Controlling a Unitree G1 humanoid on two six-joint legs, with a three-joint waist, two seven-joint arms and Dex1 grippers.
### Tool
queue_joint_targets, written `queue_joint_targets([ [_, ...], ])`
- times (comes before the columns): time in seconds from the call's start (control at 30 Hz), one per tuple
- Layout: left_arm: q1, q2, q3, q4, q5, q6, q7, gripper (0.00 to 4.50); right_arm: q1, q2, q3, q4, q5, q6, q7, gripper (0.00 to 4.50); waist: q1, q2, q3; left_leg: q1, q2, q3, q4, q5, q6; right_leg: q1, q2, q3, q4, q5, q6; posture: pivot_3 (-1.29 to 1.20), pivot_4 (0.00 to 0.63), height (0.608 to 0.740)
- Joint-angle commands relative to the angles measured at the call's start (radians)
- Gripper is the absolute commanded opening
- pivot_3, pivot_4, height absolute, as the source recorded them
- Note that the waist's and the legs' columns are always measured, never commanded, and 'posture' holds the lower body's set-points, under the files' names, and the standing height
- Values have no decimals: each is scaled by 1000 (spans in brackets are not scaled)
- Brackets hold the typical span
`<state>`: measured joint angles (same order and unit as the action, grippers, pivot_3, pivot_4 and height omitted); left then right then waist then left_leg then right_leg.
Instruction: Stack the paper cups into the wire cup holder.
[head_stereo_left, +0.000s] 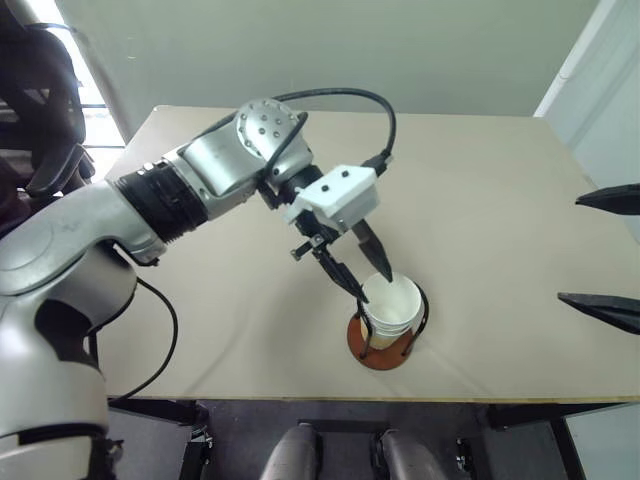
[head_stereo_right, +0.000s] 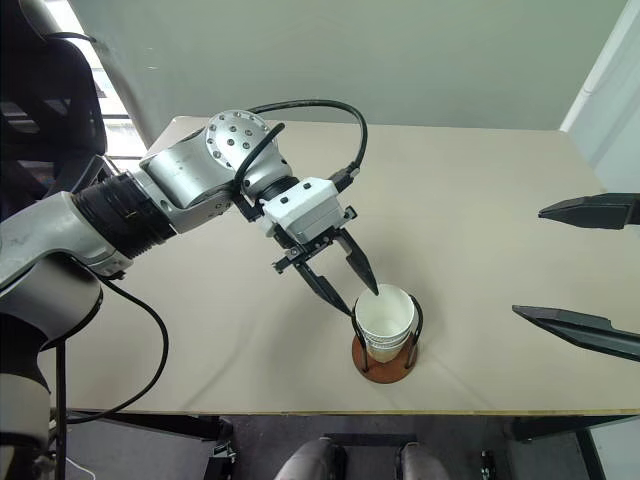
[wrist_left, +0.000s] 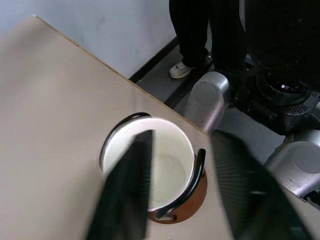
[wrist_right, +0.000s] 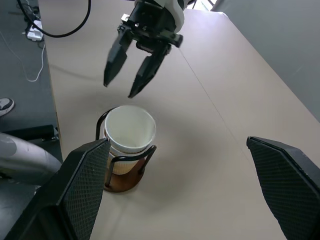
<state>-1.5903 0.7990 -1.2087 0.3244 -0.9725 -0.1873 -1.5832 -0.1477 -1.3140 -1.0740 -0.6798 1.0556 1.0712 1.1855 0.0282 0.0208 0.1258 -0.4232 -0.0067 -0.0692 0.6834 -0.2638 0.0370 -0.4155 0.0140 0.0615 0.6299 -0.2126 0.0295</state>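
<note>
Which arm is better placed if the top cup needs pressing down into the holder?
Left. Its end effector hangs open right above the cups in the holder; the right end effector sits off to the side.

Paper cups (head_stereo_right: 385, 318) nested upright in wire cup holder (head_stereo_right: 384, 366)
</note>
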Motion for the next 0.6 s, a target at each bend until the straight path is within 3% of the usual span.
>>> queue_joint_targets([
  [0.03, 2, -10, 80, 8, 7, 15, -31, 3424, 2, -9, 4, 10, -13, -30, 2, 4500, 0, 0, 0, 0, 0, 0, 0, 0, 0, 0, 0, 0, 0, 0, 0, 0, 150, 740],
  [0.13, 28, -43, 186, 62, 30, 39, -31, 4477, 2, -2, 52, 29, -29, -75, 6, 4500, 0, 0, 0, 0, 1, -1, 0, 0, 0, 0, -1, 1, 0, 0, 0, 0, 150, 740],
  [0.2, 54, -77, 303, 132, 79, 60, -31, 4477, 1, 1, 110, 58, -62, -126, 11, 4500, 1, 0, 0, 0, 0, 0, 0, 0, 0, 0, 0, 0, 0, 0, 0, 0, 150, 740],
  [0.37, 192, 10, 606, 190, 193, 185, 105, 4477, -24, -3, 338, 200, -219, -321, 12, 4500, -17, 2, -1, 2, 1, 0, 1, 1, -1, 0, 1, 1, 0, 1, 1, 0, 150, 740],
  [0.5, 454, 237, 818, 73, 258, 367, 256, 4477, -73, 3, 490, 370, -310, -459, 70, 4500, -33, 6, -3, 5, 1, 2, -2, 7, -5, 0, 3, 3, 1, 1, 1, 0, 150, 740],
  [0.6, 813, 447, 1057, -135, 168, 533, 349, 4477, -140, 25, 596, 439, -307, -516, 137, 4500, -46, 6, -3, 5, 3, 3, -5, 14, -17, -3, 5, 6, 2, 1, 1, 0, 150, 740],
])
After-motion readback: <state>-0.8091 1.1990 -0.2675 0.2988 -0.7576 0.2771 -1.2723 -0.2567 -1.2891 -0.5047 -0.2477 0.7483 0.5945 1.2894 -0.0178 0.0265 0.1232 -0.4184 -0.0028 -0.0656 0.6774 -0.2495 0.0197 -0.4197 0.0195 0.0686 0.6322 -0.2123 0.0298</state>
